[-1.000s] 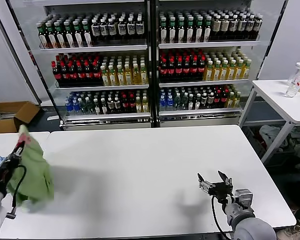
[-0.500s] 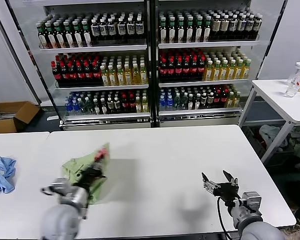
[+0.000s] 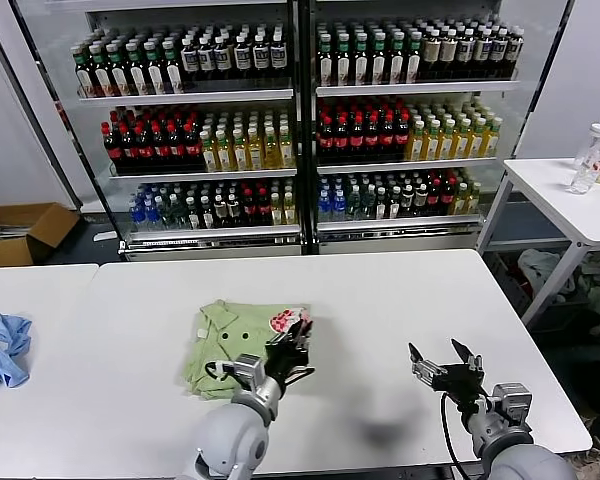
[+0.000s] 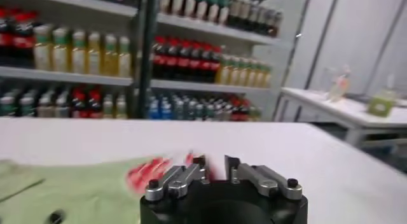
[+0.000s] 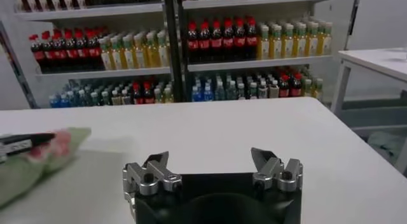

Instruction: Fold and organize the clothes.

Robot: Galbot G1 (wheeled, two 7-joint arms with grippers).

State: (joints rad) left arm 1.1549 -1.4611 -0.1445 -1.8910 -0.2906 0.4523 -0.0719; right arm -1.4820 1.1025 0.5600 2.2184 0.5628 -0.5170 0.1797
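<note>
The green shirt [image 3: 242,343] lies mostly flat on the table [image 3: 380,300], right under and ahead of the left gripper [image 3: 298,337], whose fingers sit narrowly parted at its red patch (whether they pinch cloth is unclear). The right gripper [image 3: 448,362] waits spread wide, well apart. No folding is done yet.

a mostly flat light green cotton polo shirt [image 3: 242,337] with a red-and-white printed patch lies on the white counter [image 3: 380,300]. the left gripper [image 3: 292,343] sits at the shirt's patch edge, jaws nearly together. the right gripper [image 3: 446,366] hovers well apart over bare counter, jaws spread. a light blue garment [image 3: 2,347] lies on the neighbouring white counter.
</note>
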